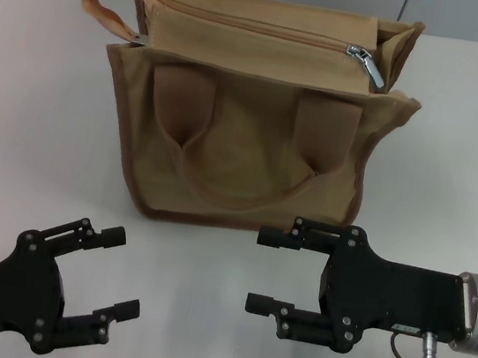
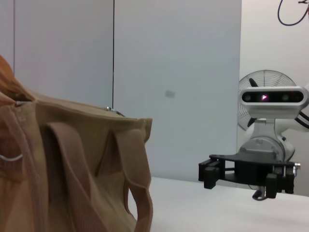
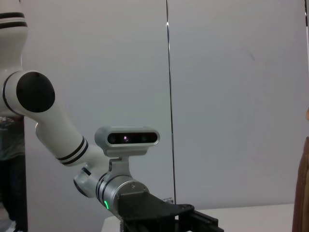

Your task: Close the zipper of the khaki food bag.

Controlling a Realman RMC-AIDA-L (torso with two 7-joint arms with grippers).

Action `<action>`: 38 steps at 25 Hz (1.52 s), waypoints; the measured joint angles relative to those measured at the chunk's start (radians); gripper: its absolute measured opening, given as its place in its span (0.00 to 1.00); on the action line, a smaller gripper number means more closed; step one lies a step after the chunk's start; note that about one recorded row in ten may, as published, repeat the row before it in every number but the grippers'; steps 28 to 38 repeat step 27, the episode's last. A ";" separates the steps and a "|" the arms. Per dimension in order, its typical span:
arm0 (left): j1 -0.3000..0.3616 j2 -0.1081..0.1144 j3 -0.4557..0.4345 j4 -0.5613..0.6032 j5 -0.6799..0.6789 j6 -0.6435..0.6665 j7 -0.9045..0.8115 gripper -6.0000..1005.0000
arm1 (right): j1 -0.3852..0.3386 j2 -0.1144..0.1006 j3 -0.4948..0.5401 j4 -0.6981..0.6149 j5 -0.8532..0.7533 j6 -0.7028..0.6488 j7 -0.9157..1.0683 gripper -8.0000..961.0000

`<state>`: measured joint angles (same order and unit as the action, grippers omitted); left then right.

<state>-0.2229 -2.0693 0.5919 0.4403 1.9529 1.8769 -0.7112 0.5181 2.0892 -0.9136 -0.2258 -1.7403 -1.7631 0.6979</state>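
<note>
Head view. The left hand [image 1: 119, 273] hovers low over the bench [image 1: 457, 147] with its two black fingers [image 1: 106, 234] spread wide apart, released and holding nothing. The right hand [image 1: 269, 270] is likewise spread, one finger above the other, nothing between them and touching nothing.

The khaki food bag [image 1: 253, 145] stands upright on the bench, beyond both hands and apart from each. The right hand's fingertips lie just short of the bag's front bottom edge, toward the bag's right end; the left hand sits nearer the robot than the bag's left front corner and farther from it. One brown handle [image 1: 246, 189] hangs down the bag's front face; the other [image 1: 104, 1] loops out from the bag's back left corner.

The zipper [image 1: 269, 30] runs along the bag's top. Its silver pull tab [image 1: 368, 64] rests near the bag's right end, tipped down toward the front, with the tape to its left drawn together. Neither hand is near the tab.

Left wrist view. The bag [image 2: 72, 164] fills the near side; the right hand [image 2: 208, 176] shows beyond it, over the bench.

Right wrist view. The left arm [image 3: 63, 140] and its wrist camera [image 3: 126, 138] appear against a pale wall.
</note>
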 joint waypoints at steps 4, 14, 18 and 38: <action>-0.001 0.000 -0.006 0.000 -0.002 0.008 0.000 0.78 | -0.001 0.000 0.002 0.002 0.001 0.003 -0.003 0.69; -0.004 0.000 -0.004 0.002 -0.002 0.003 0.001 0.78 | 0.002 0.000 0.001 0.005 0.001 0.023 -0.003 0.69; -0.005 0.000 -0.003 0.002 -0.002 0.002 0.002 0.78 | 0.003 0.000 0.001 0.006 0.001 0.024 -0.001 0.69; -0.006 0.000 0.002 0.002 0.001 0.002 0.003 0.78 | 0.003 0.000 0.001 0.007 0.001 0.024 0.005 0.69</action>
